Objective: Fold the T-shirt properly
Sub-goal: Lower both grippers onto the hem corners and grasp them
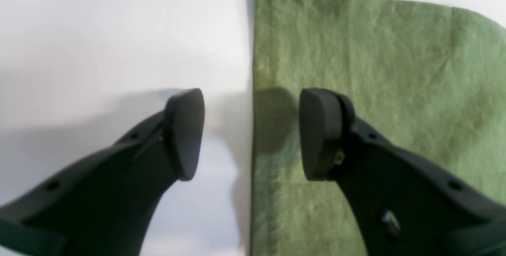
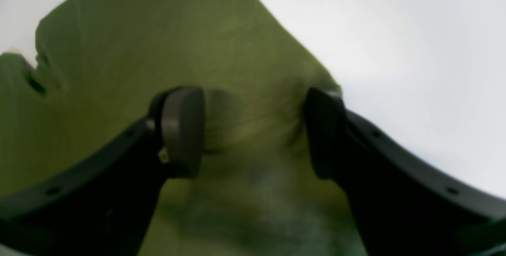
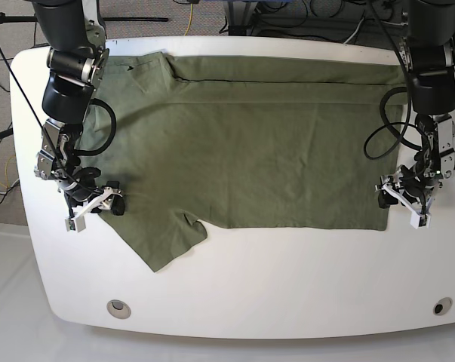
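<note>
T-shirt: we count one olive-green T-shirt, spread flat across the white table, its top fold along the far edge and a sleeve reaching toward the near left corner.
Arms: we see two, one at each side edge of the table.
Left gripper: jaws wide apart, straddling the shirt's straight side edge, holding nothing.
Right gripper: jaws spread over bunched sleeve cloth; they do not pinch it.

Robotics lab: white table, floor cables, arm mounts.
</note>
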